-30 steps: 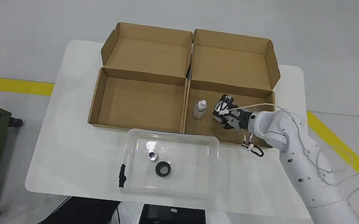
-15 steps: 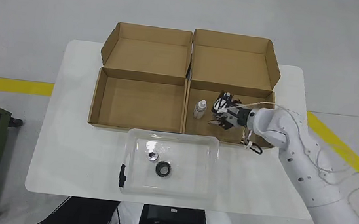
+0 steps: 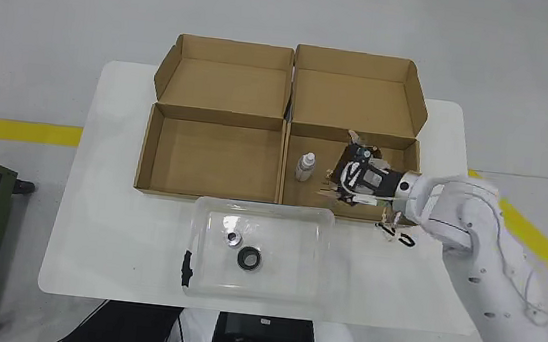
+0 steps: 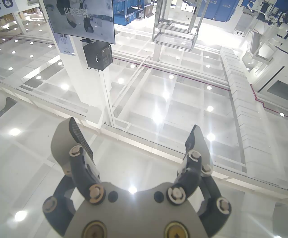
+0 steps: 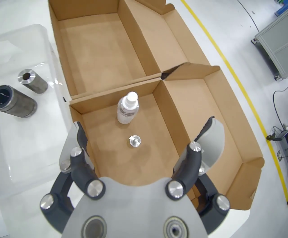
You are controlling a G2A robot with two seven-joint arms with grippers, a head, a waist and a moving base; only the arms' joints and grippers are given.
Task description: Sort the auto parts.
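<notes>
My right gripper [image 5: 144, 126] hangs open over the right cardboard box [image 5: 202, 94], with nothing between its fingers. Below it on the box floor lie a small silver metal part [image 5: 135, 141] and an upright white bottle [image 5: 127, 110]. From above, the right gripper [image 3: 340, 168] sits over that box [image 3: 402, 152], beside the bottle [image 3: 305, 166]. Two steel cylinders [image 3: 234, 237] [image 3: 249, 260] stand in the clear tray [image 3: 303, 275]. The left cardboard box [image 3: 210, 154] holds nothing. My left gripper [image 4: 133, 126] is open and points up at the ceiling.
A small black piece [image 3: 185, 267] lies at the tray's left rim. Both box lids stand open toward the table's far side. A black cable loop [image 3: 395, 234] hangs from the right arm by the box's front corner.
The right arm has drawn back to the right and its wrist has turned, so the gripper now sits higher over the right box.
</notes>
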